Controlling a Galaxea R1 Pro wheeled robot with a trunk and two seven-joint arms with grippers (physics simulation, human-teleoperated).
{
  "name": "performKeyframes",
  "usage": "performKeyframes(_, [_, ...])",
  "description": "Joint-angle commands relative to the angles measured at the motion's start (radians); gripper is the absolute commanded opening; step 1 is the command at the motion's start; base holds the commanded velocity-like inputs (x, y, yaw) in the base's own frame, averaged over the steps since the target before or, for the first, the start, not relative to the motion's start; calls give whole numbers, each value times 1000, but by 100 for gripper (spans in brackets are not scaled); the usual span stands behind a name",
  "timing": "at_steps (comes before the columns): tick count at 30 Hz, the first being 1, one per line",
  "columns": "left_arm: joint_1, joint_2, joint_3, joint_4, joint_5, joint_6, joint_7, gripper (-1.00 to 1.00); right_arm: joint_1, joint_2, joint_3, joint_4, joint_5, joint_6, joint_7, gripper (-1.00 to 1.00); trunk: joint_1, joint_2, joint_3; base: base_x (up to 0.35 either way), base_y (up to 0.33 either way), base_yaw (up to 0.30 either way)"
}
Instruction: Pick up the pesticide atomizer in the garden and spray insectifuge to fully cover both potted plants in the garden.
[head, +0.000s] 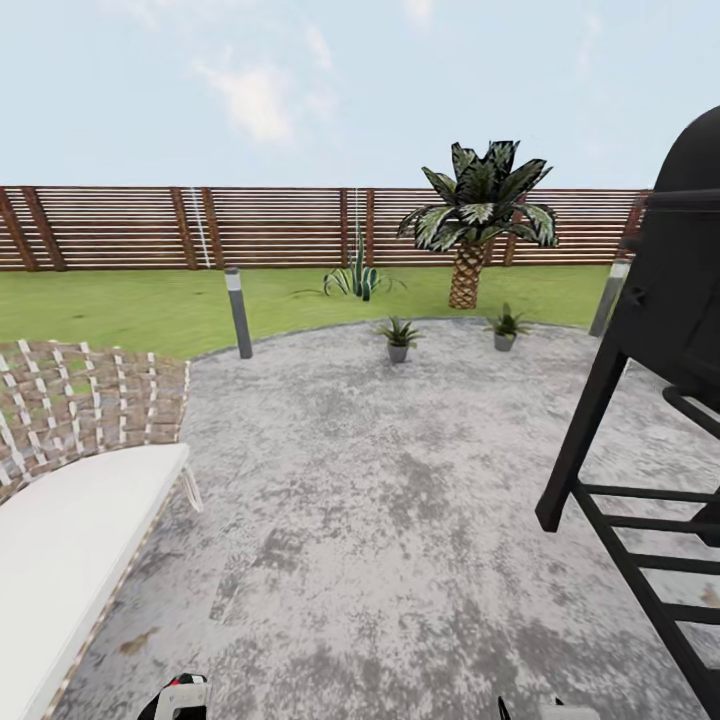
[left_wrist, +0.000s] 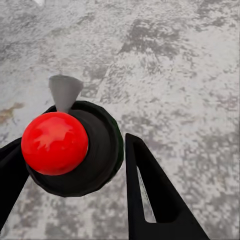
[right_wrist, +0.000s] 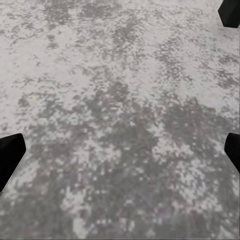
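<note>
While the left hand (left_wrist: 75, 165) clamps its black fingers (left_wrist: 150, 195) on the pesticide atomizer (left_wrist: 95, 150), the left wrist view looks down on the bottle's dark round top, a red ball and a small grey nozzle above the speckled stone. The right hand (right_wrist: 120, 145) has its fingers spread wide apart with nothing between them, only grey patio (head: 400, 520) beneath. From the head view, the two potted plants (head: 399, 337) (head: 506, 328) stand at the patio's far edge, well apart from the robot, with the striped agave (head: 358, 278) and the palm (head: 478, 215) on the lawn (head: 130, 310) behind, before the slatted fence (head: 120, 228). A wicker chair (head: 70, 470) with a white cushion sits at left, a black grill (head: 660, 330) at right.
</note>
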Motion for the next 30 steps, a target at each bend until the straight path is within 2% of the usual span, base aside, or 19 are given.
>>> performKeyframes(1, [-1, 0, 0, 1, 2, -3, 1, -100, -1, 0, -2, 1, 0, -3, 0, 100, 0, 0, -1, 335, 0, 0])
performKeyframes(30, [-1, 0, 0, 1, 2, -3, 1, -100, -1, 0, -2, 1, 0, -2, 0, 100, 0, 0, -1, 335, 0, 0])
